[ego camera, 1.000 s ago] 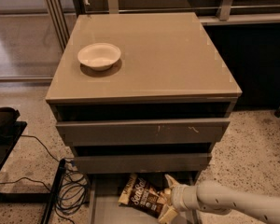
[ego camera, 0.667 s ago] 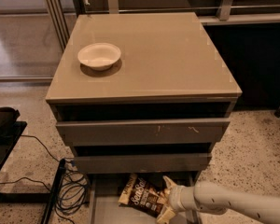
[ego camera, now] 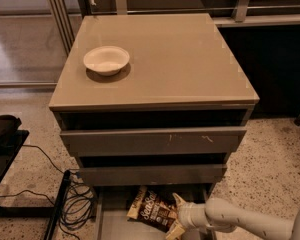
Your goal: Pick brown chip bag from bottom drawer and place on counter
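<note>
The brown chip bag [ego camera: 151,209] lies flat in the pulled-out bottom drawer [ego camera: 112,225], below the two closed drawer fronts. My gripper [ego camera: 175,216] reaches in from the lower right on a white arm. It is open, with one fingertip [ego camera: 179,199] above the bag's right end and the other below it. The bag rests on the drawer floor. The counter [ego camera: 185,59] is the glossy taupe top of the cabinet.
A white bowl [ego camera: 106,59] stands on the counter's left side. Black cables [ego camera: 75,204] and a black stand [ego camera: 5,149] lie on the speckled floor to the left of the cabinet. A dark wall and rails run behind it.
</note>
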Robot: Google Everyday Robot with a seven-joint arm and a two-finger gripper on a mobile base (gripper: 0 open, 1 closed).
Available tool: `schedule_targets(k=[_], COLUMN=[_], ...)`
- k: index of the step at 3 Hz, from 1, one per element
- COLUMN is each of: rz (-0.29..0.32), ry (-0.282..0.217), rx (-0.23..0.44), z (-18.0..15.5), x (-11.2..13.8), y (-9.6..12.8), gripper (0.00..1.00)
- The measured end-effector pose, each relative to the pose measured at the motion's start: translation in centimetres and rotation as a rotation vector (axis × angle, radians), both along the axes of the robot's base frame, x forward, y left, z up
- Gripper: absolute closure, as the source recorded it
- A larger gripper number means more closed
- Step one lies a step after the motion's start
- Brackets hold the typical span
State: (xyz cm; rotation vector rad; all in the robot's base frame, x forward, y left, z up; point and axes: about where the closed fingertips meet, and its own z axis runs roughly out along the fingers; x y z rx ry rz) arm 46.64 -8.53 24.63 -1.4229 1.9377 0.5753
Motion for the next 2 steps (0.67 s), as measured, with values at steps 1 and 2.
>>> schedule_targets(k=[1, 2], rz=[-0.011, -0.011], ry=[-0.018, -0.042], rx=[0.029, 0.035], z=[-1.8, -3.8], x=[0.7, 1.6], y=[0.6, 1.5], gripper=[0.00, 0.00])
